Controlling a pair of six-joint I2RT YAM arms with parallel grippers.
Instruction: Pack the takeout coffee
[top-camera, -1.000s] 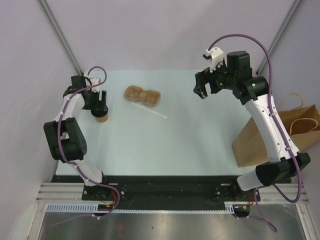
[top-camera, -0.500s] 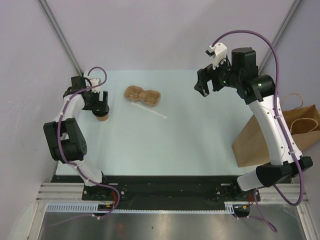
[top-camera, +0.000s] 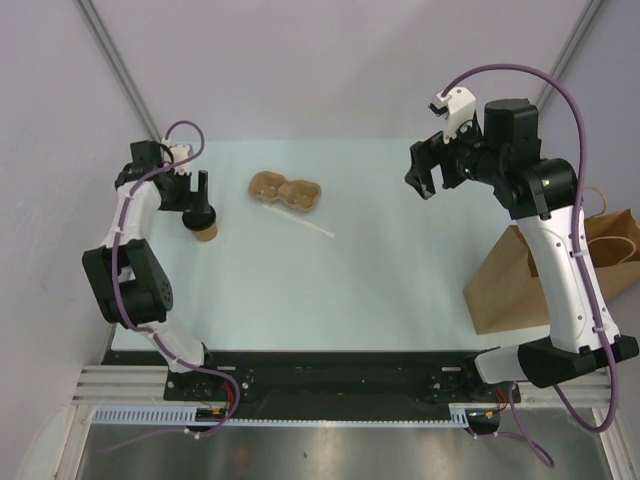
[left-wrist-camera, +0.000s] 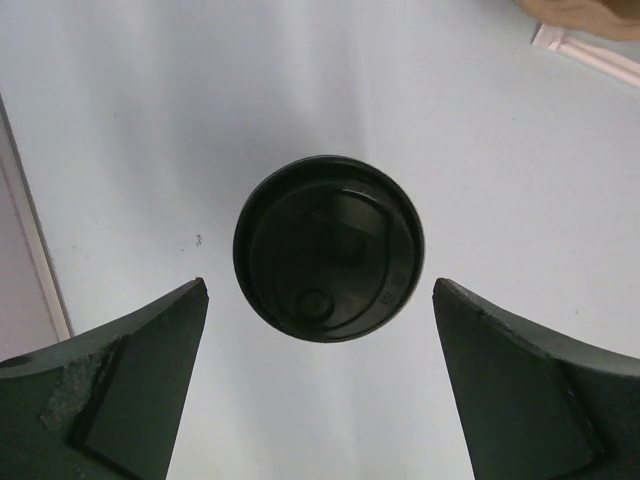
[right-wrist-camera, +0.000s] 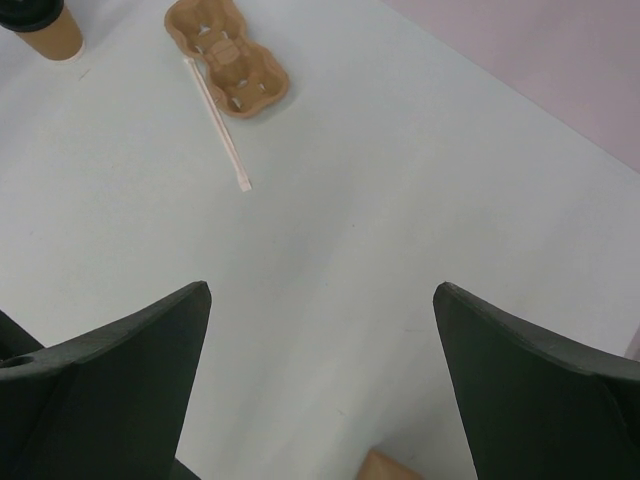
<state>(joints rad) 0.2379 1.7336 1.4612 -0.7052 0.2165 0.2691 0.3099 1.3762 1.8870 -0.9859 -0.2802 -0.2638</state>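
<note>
The takeout coffee (top-camera: 206, 230), a small tan paper cup with a black lid (left-wrist-camera: 328, 248), stands upright near the table's left edge. My left gripper (top-camera: 190, 200) hangs over it and is open. From the left wrist, the lid lies just beyond the two fingertips, and neither touches it; the left gripper (left-wrist-camera: 320, 285) holds nothing. My right gripper (top-camera: 425, 178) is raised over the far right of the table, open and empty. From the right wrist, the right gripper (right-wrist-camera: 322, 286) faces bare table, with the cup (right-wrist-camera: 45, 28) far off at the top left.
A brown two-hollow pulp carrier (top-camera: 285, 189) lies at the back middle, with a wrapped straw (top-camera: 300, 221) just in front of it. A large brown paper bag (top-camera: 495, 290) with handles stands at the table's right edge, under my right arm. Its corner (right-wrist-camera: 385, 468) shows below the right fingers.
My left gripper has opened wider and drawn back and up from the cup, which stays on the table. The right arm has swung to the right and risen.
</note>
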